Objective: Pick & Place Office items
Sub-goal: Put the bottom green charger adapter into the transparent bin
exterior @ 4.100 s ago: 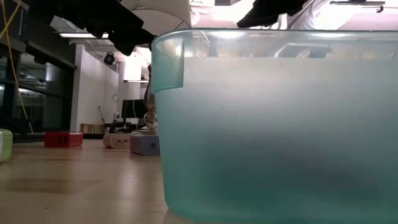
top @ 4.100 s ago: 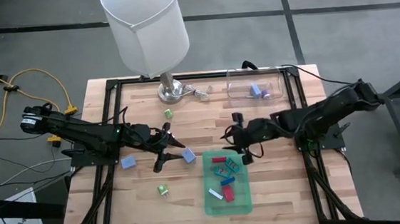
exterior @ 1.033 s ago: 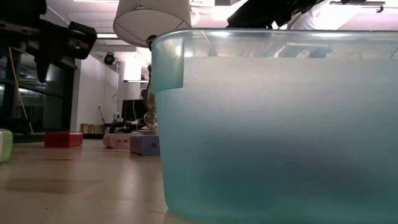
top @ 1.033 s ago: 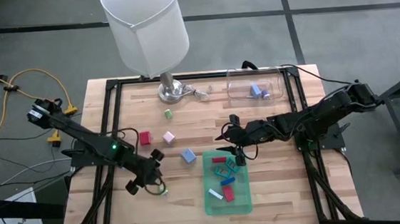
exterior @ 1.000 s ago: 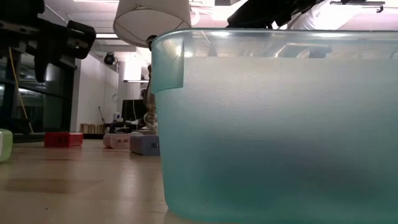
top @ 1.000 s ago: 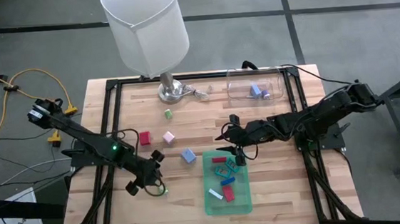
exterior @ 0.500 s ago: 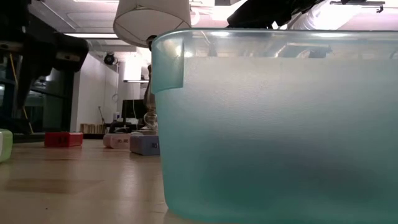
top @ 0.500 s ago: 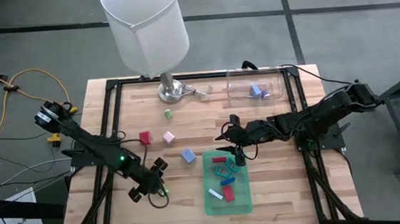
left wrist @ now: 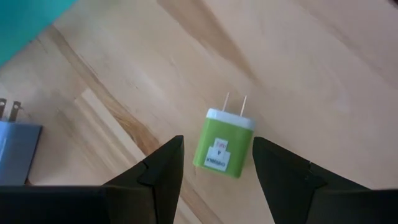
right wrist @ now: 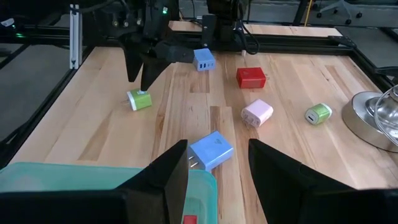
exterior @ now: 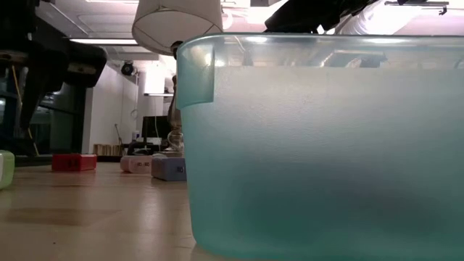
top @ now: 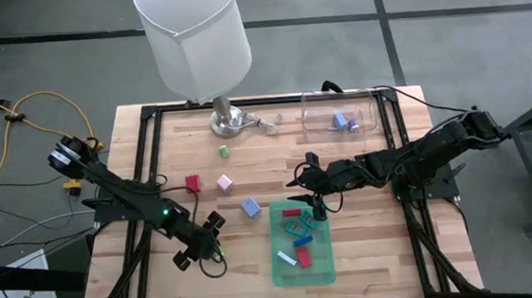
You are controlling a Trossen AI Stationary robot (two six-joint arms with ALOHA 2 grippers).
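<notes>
Left wrist view: released left tool (left wrist: 214, 165) straddles a green plug (left wrist: 225, 144); its label is unreadable.

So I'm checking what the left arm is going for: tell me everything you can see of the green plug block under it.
The green plug block is a small lime-green charger with a white end face and two thin metal prongs. A small printed label faces up. It lies flat on the wooden table, and nothing touches it. The left gripper hovers above with fingers open on either side.

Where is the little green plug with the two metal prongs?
The small green plug block lies on the wooden table, between the left hand's open fingers, left of the green tray.
</notes>
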